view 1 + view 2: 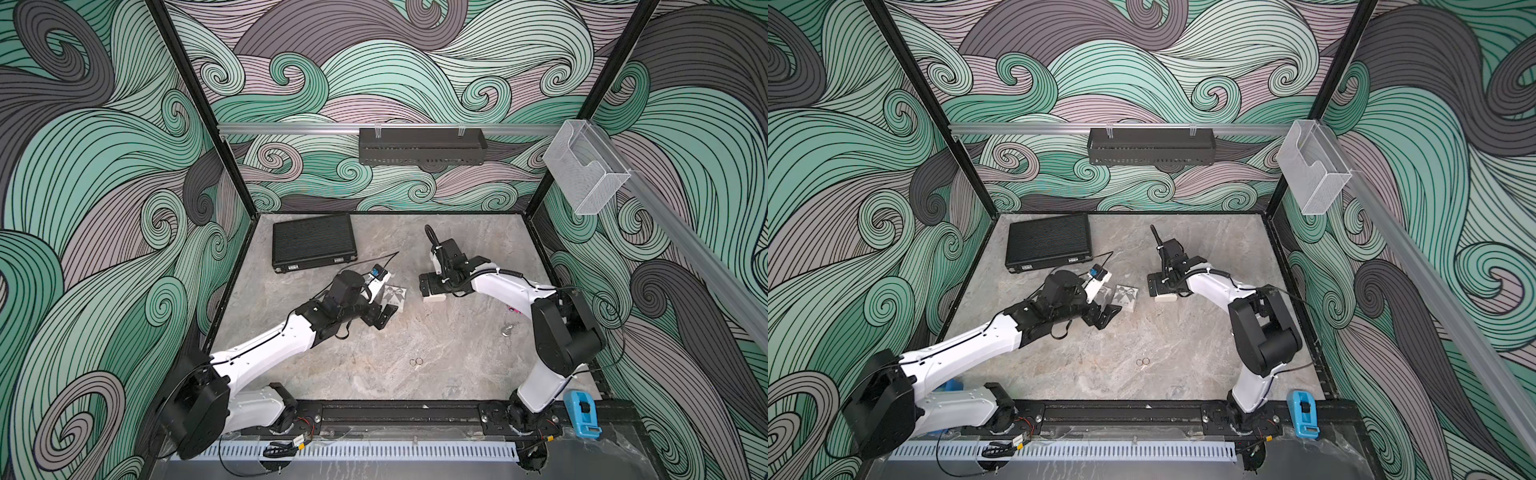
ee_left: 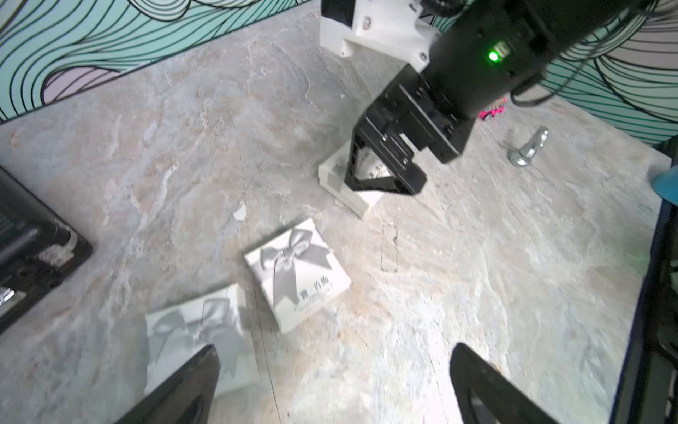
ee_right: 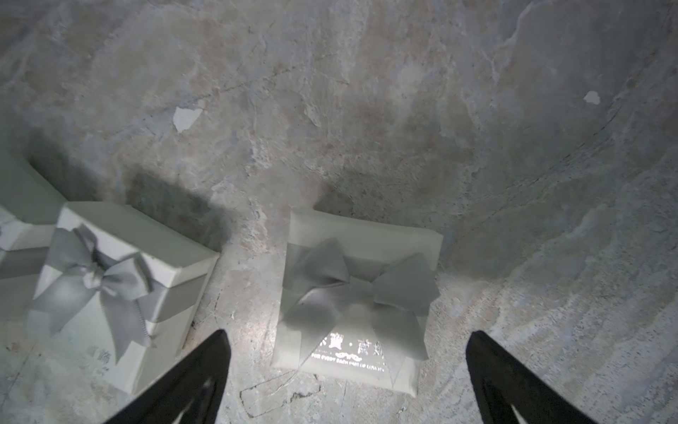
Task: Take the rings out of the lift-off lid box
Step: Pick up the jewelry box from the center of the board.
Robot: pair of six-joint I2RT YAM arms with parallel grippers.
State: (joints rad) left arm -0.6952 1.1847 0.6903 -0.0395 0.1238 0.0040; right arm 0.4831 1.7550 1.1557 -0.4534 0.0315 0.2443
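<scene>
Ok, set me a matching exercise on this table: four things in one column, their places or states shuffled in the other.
Things:
1. black case
2. blue tape dispenser
3. thin rings, a pair
4. right gripper

Places or states:
A. open, over a white bow-topped box
B. on the bare table, front middle
C. far corner, left side
D. front edge, right side

Pairs: 1-C, 2-D, 3-B, 4-A.

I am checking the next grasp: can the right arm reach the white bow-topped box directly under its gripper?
Probably yes. The right gripper hangs open over the white gift box with a grey bow, jaws spread wider than it. The neighbouring gift box stands apart, and nothing covers the target.
</scene>
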